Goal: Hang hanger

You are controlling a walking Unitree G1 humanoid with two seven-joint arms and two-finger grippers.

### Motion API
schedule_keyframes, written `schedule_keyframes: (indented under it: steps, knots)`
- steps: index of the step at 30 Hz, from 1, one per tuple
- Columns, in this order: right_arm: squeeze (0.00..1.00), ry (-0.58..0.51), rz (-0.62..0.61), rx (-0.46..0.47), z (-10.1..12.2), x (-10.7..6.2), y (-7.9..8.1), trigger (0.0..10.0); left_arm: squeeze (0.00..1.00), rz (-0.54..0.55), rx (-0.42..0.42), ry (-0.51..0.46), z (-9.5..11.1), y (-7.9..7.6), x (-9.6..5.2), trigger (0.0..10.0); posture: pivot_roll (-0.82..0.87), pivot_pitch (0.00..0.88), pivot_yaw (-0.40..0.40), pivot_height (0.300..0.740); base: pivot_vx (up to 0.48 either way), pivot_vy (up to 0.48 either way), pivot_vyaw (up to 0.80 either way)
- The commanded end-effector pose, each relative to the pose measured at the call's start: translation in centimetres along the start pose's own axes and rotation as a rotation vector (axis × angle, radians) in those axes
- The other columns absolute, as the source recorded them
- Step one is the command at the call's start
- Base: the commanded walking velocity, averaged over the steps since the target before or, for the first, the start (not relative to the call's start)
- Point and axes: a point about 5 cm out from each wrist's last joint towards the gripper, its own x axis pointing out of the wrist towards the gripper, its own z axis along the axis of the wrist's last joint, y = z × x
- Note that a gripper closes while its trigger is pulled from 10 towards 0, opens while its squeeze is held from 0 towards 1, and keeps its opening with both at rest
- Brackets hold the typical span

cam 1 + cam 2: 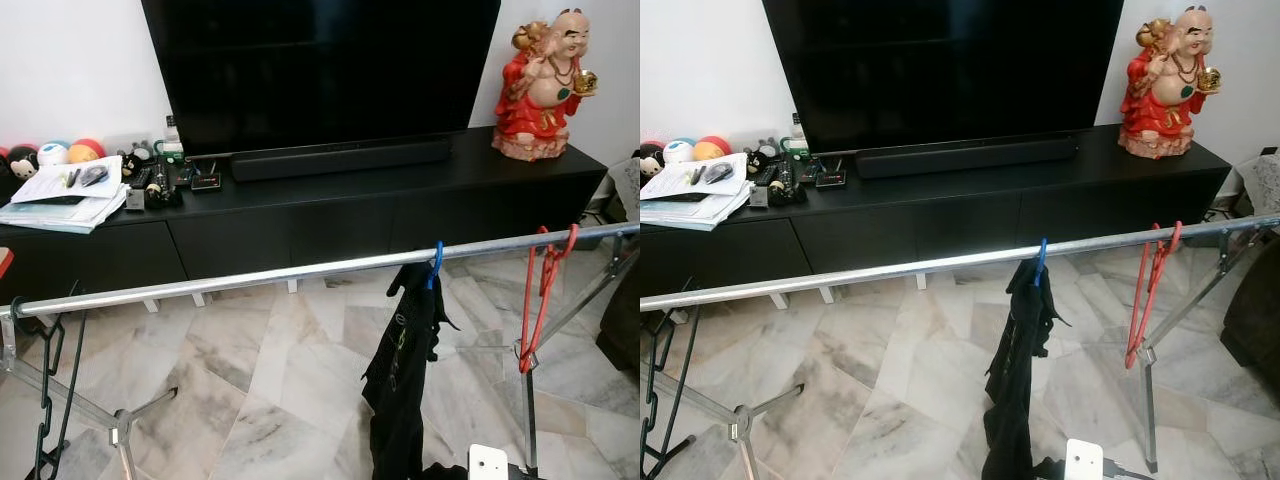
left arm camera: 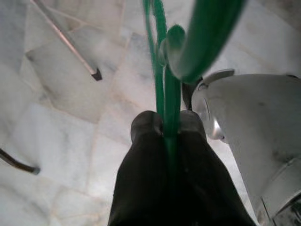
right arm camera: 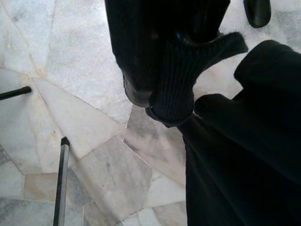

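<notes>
Nearby, a black garment (image 1: 405,370) and red hanger (image 1: 540,295) occupy the rail (image 1: 250,275).

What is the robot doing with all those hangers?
It is hanging laundry on a metal rail in front of the TV cabinet. The left gripper is shut on a green hanger, held above the marble floor. The right gripper pinches a black garment hanging from a blue hanger. An empty red hanger hangs further right.

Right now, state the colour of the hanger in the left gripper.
Green hanger, clearest in the left wrist view.
</notes>
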Motion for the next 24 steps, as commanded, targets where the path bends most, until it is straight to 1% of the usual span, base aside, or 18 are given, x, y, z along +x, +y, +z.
schedule_keyframes:
  steps: [1, 2, 3, 4, 7, 10, 11, 15, 16, 24]
  knots:
    - [0.00, -0.007, 0.000, 0.003, 0.0, 0.0, 0.1, 10.0, 0.00, 0.000, 0.029, 0.010, -0.2, -0.7, 0.1, 10.0, 0.11, 0.017, 0.030, 0.740, 0.000, 0.000, 0.00]
    - [0.00, -0.007, 0.000, 0.003, 0.0, 0.0, 0.1, 10.0, 0.00, 0.000, 0.029, 0.010, -0.2, -0.7, 0.1, 10.0, 0.11, 0.017, 0.030, 0.740, 0.000, 0.000, 0.00]
    - [0.00, -0.007, 0.000, 0.003, 0.0, 0.0, 0.1, 10.0, 0.00, 0.013, 0.056, 0.002, 0.0, -0.8, 0.1, 10.0, 0.11, 0.014, 0.029, 0.740, 0.000, 0.000, 0.00]
    - [0.00, -0.006, 0.000, 0.003, 0.0, 0.0, 0.1, 10.0, 0.00, 0.028, 0.072, -0.005, 0.1, -0.5, 0.1, 10.0, 0.11, 0.014, 0.029, 0.740, 0.000, 0.000, 0.00]
    - [0.00, -0.006, 0.001, 0.002, 0.0, 0.0, 0.1, 10.0, 0.00, 0.050, 0.086, -0.012, 0.2, 0.9, -0.1, 10.0, 0.11, 0.014, 0.029, 0.740, 0.000, 0.000, 0.00]
    - [0.00, -0.006, 0.002, 0.001, 0.0, 0.0, 0.1, 10.0, 0.00, 0.075, 0.082, -0.022, 0.5, 2.4, -0.2, 10.0, 0.11, 0.014, 0.029, 0.740, 0.000, 0.000, 0.00]
    - [0.00, -0.006, 0.002, 0.000, 0.0, 0.0, 0.1, 10.0, 0.00, 0.076, 0.083, -0.024, 0.6, 2.6, -0.2, 10.0, 0.11, 0.014, 0.029, 0.740, 0.000, 0.000, 0.00]
    - [0.00, -0.006, 0.005, -0.001, 0.0, 0.0, 0.2, 10.0, 0.00, 0.078, 0.087, -0.030, 0.7, 2.8, -0.3, 10.0, 0.11, 0.014, 0.029, 0.740, 0.000, 0.000, 0.00]
    - [0.00, -0.006, 0.006, 0.000, 0.0, 0.0, 0.2, 10.0, 0.00, 0.077, 0.088, -0.033, 0.8, 2.7, -0.2, 10.0, 0.11, 0.003, 0.030, 0.740, 0.000, 0.000, 0.00]
    - [0.00, -0.005, 0.007, 0.000, 0.0, 0.0, 0.2, 10.0, 0.00, 0.068, 0.091, -0.057, 1.6, 2.0, 0.0, 10.0, 0.11, 0.003, 0.030, 0.740, 0.000, 0.000, 0.00]
